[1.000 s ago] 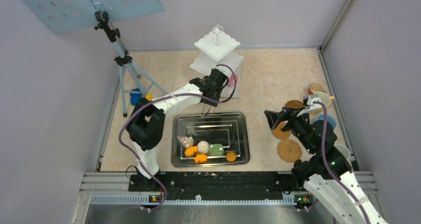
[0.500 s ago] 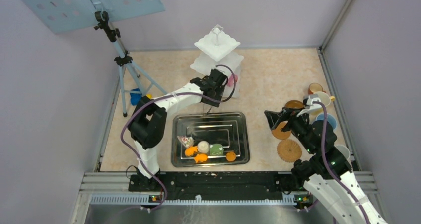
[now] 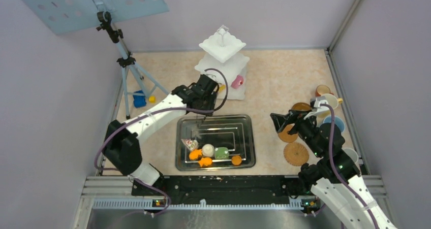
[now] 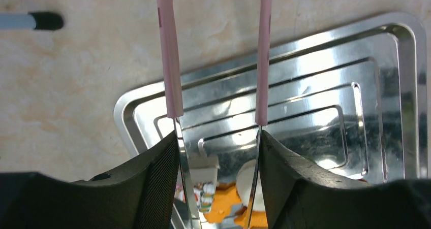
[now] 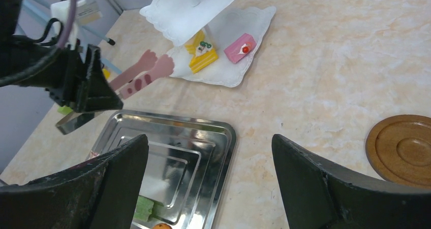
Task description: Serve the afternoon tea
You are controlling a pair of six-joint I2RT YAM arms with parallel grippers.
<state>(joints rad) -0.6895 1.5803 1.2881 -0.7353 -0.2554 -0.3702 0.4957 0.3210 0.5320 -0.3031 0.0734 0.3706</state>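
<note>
Two on stand point(image 5: 226, 72): pink pastry point(image 5: 239, 48) just dropped beside yellow pastry point(image 5: 202, 56); your L gripper point(image 4: 218, 137), clamping empty pink tongs point(image 4: 167, 61), is back over tray point(image 4: 325, 61) for nxt; R gripper point(image 5: 209, 140) agape.

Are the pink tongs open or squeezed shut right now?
Open: the two arms of the pink tongs stand apart, with nothing between their tips.
</note>
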